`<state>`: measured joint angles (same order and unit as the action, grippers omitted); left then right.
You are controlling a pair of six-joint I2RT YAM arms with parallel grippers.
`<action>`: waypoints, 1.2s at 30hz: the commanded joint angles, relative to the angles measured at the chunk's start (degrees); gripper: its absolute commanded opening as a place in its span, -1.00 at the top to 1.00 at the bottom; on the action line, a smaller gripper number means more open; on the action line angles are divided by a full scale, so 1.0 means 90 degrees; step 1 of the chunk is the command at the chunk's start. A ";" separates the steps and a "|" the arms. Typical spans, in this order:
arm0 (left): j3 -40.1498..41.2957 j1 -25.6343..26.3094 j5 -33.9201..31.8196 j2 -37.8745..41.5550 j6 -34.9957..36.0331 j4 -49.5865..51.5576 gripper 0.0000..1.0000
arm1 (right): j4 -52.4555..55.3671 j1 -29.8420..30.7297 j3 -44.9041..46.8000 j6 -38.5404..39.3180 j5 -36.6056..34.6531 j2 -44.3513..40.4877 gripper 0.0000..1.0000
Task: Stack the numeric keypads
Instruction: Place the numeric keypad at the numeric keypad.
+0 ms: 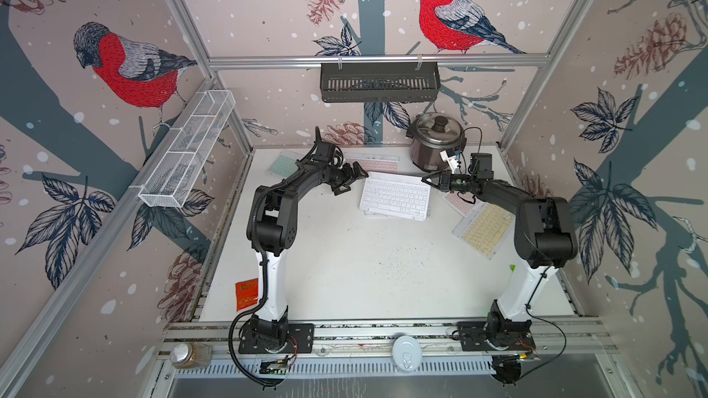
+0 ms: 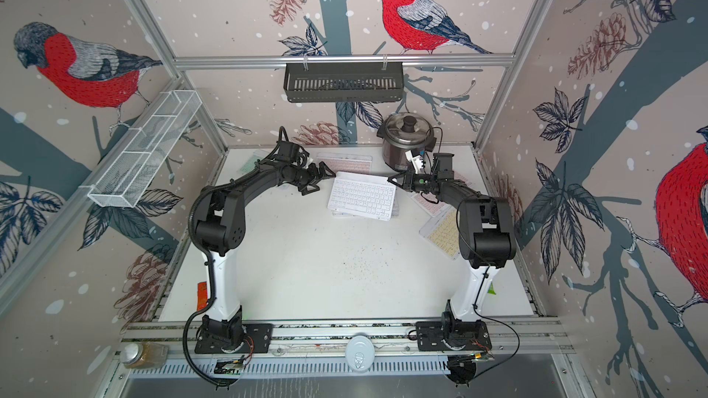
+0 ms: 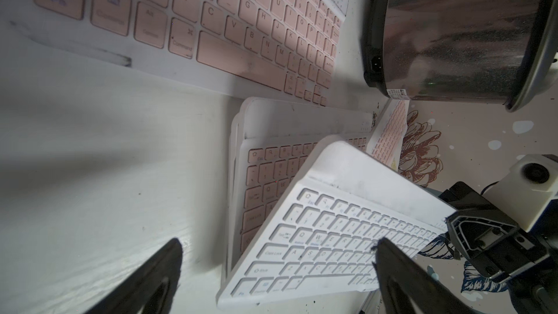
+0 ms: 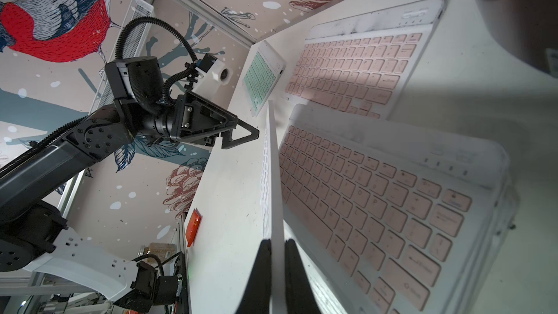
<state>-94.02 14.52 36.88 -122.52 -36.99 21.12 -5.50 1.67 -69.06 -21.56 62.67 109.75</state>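
White keypad (image 1: pixel 395 198) tilted over pink keypad (image 4: pixel 377 194), open bench (image 1: pixel 344 262) in front. Right jaws clenched on its edge; left jaws spread wide beside it.

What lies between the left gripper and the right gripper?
A thin white-keyed rectangular keypad, seen in both top views: the shut right gripper pinches one edge, while the open left gripper is near the opposite edge.
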 commanded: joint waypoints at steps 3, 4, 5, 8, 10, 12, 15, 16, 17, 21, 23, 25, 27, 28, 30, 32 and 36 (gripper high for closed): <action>-0.0052 0.0061 -0.0035 -0.0111 0.0141 0.0177 -0.97 | 0.0151 -0.0010 -0.0357 0.0384 -0.0314 0.0412 0.72; -0.0064 0.0082 -0.0028 -0.0135 0.0147 0.0186 -0.97 | 0.0152 -0.0015 -0.0391 0.0390 -0.0389 0.0486 0.61; -0.0078 0.0097 -0.0030 -0.0164 0.0154 0.0211 -0.97 | 0.0152 -0.0021 -0.0435 0.0389 -0.0460 0.0554 0.58; -0.0081 0.0163 -0.0021 -0.0242 0.0172 0.0261 -0.97 | 0.0230 -0.0020 -0.0568 0.0423 -0.0588 0.0740 0.56; -0.0043 0.0183 -0.0022 -0.0264 0.0166 0.0274 -0.97 | 0.0142 -0.0030 -0.0570 0.0369 -0.0658 0.0807 0.55; 0.0026 0.0193 -0.0008 -0.0261 0.0165 0.0262 -0.97 | 0.0025 -0.0039 -0.0569 0.0285 -0.0708 0.0847 0.55; 0.0165 0.0211 -0.0015 -0.0215 0.0148 0.0221 -0.97 | -0.0080 -0.0039 -0.0613 0.0159 -0.0911 0.0962 0.50; 0.0208 0.0205 -0.0009 -0.0209 0.0142 0.0212 -0.98 | -0.0079 -0.0039 -0.0646 0.0115 -0.1001 0.0995 0.38; 0.0251 0.0203 -0.0002 -0.0198 0.0141 0.0207 -0.98 | -0.0073 -0.0034 -0.0670 0.0094 -0.1083 0.1009 0.37; 0.0362 0.0211 0.0013 -0.0154 0.0134 0.0173 -0.97 | -0.0267 -0.0020 -0.0594 -0.0078 -0.1389 0.0998 0.35; 0.0405 0.0208 0.0014 -0.0147 0.0111 0.0164 -0.97 | -0.0414 -0.0030 -0.0519 -0.0248 -0.1521 0.0987 0.35; 0.0435 0.0203 0.0014 -0.0132 0.0100 0.0172 -0.97 | -0.0577 -0.0020 -0.0382 -0.0359 -0.1602 0.0881 0.20; 0.0465 0.0209 0.0005 -0.0075 0.0115 0.0182 -0.97 | -0.0741 0.0013 -0.0173 -0.0478 -0.1666 0.0639 0.03; 0.0475 0.0203 -0.0009 -0.0041 0.0123 0.0204 -0.97 | -0.0794 0.0042 -0.0021 -0.0527 -0.1760 0.0451 -0.09; 0.0474 0.0212 -0.0020 0.0045 0.0146 0.0259 -0.97 | -0.0841 0.0127 0.0335 -0.0598 -0.2070 0.0010 -0.41; 0.0493 0.0203 -0.0010 0.0154 0.0172 0.0299 -0.97 | -0.0785 0.0298 0.0833 -0.0537 -0.2557 -0.0596 -0.79; 0.0762 0.0205 0.0007 0.0425 0.0186 0.0264 -0.97 | -0.0070 0.0935 0.1809 -0.0092 -0.4304 -0.1707 -0.99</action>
<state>-88.40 16.29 37.04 -120.11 -35.97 23.05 -10.15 7.49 -56.07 -25.19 36.91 98.04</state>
